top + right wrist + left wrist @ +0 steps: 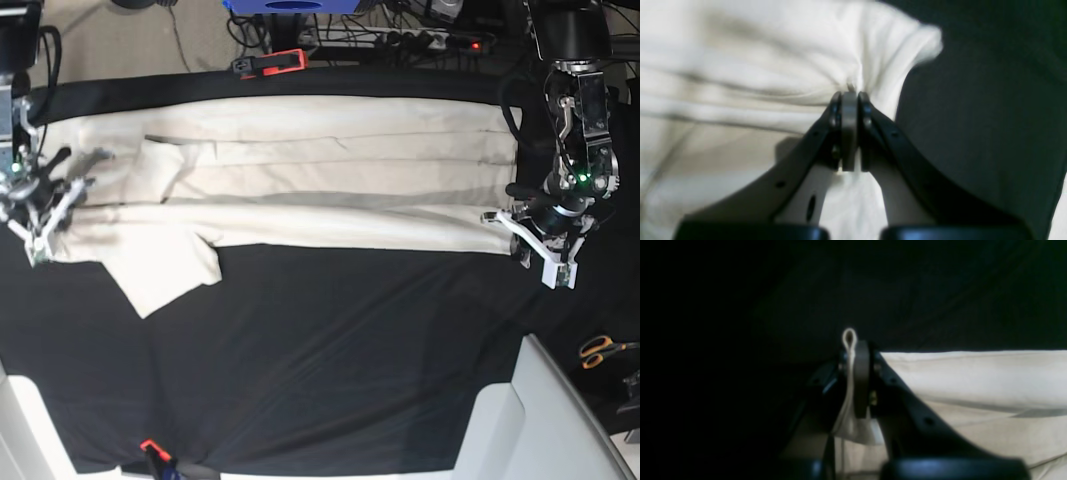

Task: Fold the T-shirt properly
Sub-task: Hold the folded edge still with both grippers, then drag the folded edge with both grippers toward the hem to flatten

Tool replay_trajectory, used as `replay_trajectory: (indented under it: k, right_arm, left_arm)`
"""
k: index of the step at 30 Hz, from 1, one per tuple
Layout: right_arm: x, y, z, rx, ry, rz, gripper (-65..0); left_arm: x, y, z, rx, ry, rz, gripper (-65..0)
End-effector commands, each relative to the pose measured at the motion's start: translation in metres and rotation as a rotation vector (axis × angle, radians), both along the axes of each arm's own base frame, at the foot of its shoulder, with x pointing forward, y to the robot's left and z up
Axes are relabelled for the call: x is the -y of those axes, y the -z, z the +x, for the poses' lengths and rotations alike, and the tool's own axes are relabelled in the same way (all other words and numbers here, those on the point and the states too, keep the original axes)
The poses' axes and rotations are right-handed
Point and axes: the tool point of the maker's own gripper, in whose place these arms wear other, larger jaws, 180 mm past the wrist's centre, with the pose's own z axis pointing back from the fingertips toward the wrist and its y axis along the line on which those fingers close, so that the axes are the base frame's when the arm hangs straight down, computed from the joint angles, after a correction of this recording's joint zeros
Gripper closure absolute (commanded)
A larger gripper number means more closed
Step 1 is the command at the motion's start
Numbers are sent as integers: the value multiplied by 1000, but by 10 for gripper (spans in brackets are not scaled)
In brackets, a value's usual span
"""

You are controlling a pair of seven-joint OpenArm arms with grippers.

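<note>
My left gripper point(853, 350) is clenched on a thin fold at one edge of the large cream cotton T-shirt point(320, 185), a small loop of cloth poking out above the closed jaws. My right gripper point(849, 100) is likewise clamped on a bunched pinch of the fabric at the opposite end. The T-shirt lies stretched lengthwise between both grippers across the far half of the black-clothed surface point(330, 350), one short sleeve point(165, 270) splayed toward the near side.

text: none legible | labels: none | brands: none | numbers: none
</note>
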Motion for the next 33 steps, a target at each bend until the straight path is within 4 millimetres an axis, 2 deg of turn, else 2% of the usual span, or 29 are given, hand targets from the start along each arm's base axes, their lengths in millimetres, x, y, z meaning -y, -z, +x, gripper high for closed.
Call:
replay_trajectory:
  k: [1, 6, 8, 13, 16, 19, 21, 25, 28, 31, 33]
  right_arm:
    - [9, -26, 24, 87, 3, -21, 0]
    - [9, -47, 53, 149, 2, -21, 0]
    - [9, -57, 65, 176, 2, -21, 0]
    - [22, -58, 80, 170, 37, -15, 0]
    - [29, -56, 88, 161, 60, -4, 0]
    - [32, -66, 103, 213, 66, 7, 0]
    - [34, -66, 107, 223, 73, 17, 0]
    - [40, -66, 117, 243, 99, 42, 0]
    - [56, -72, 124, 277, 123, 42, 0]
    - [63, -75, 131, 296, 143, 54, 0]
    - [75, -80, 132, 307, 151, 36, 0]
  left_arm:
    - [-12, -21, 16, 68, -25, 27, 0]
    - [-17, -29, 24, 92, -55, 30, 0]
    - [-19, -38, 33, 118, -66, 30, 0]
    - [-23, -46, 47, 143, -87, 24, 0]
    - [-27, -38, 50, 124, -103, 12, 0]
    - [-28, -34, 56, 115, -113, 0, 0]
    - [-29, -30, 56, 105, -117, -3, 0]
    - [-29, -35, 61, 117, -118, -6, 0]
    - [-21, -38, 68, 133, -117, -24, 0]
    - [-18, -34, 68, 120, -109, 15, 0]
    - [-10, -34, 73, 116, -98, 50, 0]
